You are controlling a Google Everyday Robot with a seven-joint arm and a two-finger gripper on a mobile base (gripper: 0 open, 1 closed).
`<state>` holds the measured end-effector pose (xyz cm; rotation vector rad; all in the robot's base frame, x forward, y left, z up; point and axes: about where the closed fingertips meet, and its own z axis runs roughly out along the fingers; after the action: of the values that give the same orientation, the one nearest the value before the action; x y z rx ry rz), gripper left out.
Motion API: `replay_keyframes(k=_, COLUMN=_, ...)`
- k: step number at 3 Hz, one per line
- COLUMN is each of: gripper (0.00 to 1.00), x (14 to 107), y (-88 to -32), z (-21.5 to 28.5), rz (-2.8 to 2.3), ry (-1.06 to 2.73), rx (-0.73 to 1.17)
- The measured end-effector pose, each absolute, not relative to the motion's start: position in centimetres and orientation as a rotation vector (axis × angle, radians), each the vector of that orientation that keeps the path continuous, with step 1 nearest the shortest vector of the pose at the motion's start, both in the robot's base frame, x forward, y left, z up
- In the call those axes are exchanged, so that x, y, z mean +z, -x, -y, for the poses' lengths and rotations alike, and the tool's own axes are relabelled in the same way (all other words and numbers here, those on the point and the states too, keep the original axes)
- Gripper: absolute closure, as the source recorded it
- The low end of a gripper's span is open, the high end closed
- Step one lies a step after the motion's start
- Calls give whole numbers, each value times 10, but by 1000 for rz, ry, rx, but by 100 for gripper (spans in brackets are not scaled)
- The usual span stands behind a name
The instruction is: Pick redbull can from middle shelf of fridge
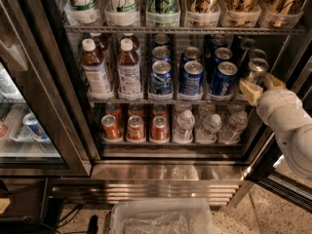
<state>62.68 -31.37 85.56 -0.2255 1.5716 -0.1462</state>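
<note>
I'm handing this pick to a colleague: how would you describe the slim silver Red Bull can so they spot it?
In the large dark-framed display fridge, find the middle chrome wire shelf, the tier with brown bottles. At its far right end, beside the robot's tan gripper, stands the frontmost slim silver redbull can. It is narrower and paler than the bright-blue cans to its left.

Speckled floor (pixel 278 211) carries a clear plastic bin (pixel 161 213) and dark cables (pixel 73 212), a second glass-fronted cooler (pixel 29 130) stands left, and the gripper (pixel 262 84) hangs at the right side of the fridge (pixel 165 172).
</note>
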Motion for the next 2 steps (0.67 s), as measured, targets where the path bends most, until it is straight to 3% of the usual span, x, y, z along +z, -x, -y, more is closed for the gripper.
replay_keyframes(k=2, gripper=100, x=902, y=-612, z=303, rz=-1413, ry=248, rx=-233)
